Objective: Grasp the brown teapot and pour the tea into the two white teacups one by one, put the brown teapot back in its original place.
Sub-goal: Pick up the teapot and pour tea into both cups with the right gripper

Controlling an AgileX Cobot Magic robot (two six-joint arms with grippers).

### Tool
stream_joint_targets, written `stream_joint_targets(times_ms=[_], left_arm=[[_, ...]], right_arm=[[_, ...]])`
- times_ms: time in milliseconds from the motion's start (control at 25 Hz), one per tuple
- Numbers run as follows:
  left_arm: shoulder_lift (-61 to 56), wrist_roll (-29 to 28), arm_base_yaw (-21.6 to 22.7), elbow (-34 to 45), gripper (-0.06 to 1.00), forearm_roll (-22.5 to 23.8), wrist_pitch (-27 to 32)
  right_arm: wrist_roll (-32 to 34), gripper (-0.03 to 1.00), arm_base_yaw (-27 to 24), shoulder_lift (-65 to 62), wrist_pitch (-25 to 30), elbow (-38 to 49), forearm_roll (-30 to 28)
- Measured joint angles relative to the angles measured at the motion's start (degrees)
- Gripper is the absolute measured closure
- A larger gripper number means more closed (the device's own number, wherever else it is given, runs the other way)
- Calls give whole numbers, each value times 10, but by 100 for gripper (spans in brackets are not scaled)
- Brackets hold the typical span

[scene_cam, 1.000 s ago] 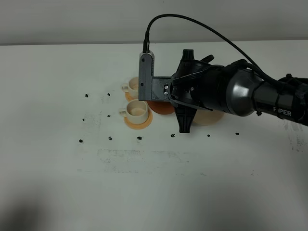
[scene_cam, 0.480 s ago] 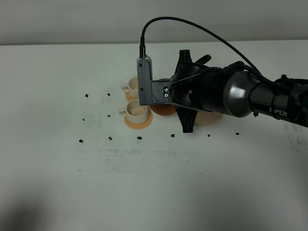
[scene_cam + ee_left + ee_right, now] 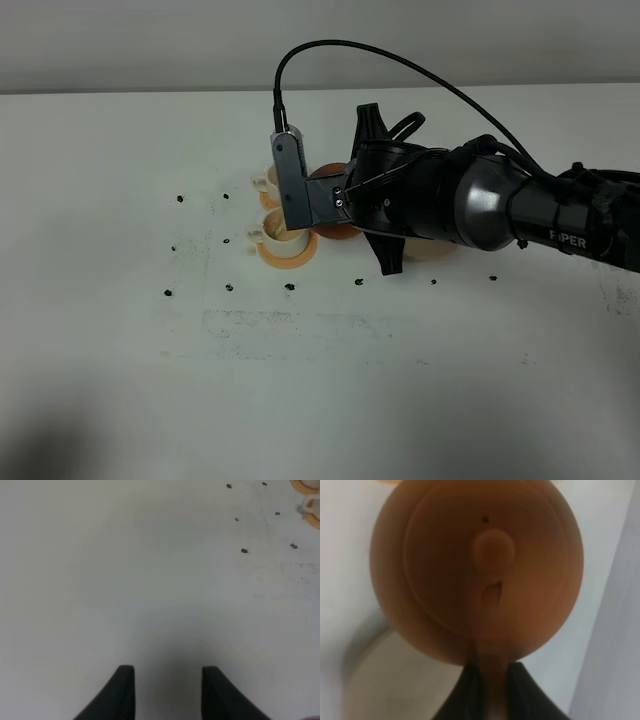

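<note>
Since a second ago the right arm [image 3: 480, 205] has rolled and swung left, bringing the teapot [image 3: 470, 580] up beside the cups [image 3: 272, 237]. The right claw [image 3: 490, 685] is clenched on its handle. The pot stretches straight out from the claw, handle nearest and far end toward the cups. The left claw [image 3: 169, 692] stands parted and empty over the worktop [image 3: 125, 580].

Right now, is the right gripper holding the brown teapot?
Yes, the right wrist view shows the right gripper clamped on the handle of the brown teapot.

The squat reddish-brown clay teapot [image 3: 475, 570] fills the view, knobbed lid facing the camera. Dark jaws clamp its handle.
</note>
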Motion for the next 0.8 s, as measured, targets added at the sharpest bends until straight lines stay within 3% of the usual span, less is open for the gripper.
stream_joint_targets(times_ms=[800], left_arm=[[0, 0, 0, 0, 60, 0, 0]], right_arm=[[-26, 84, 0, 0, -1, 0, -58]])
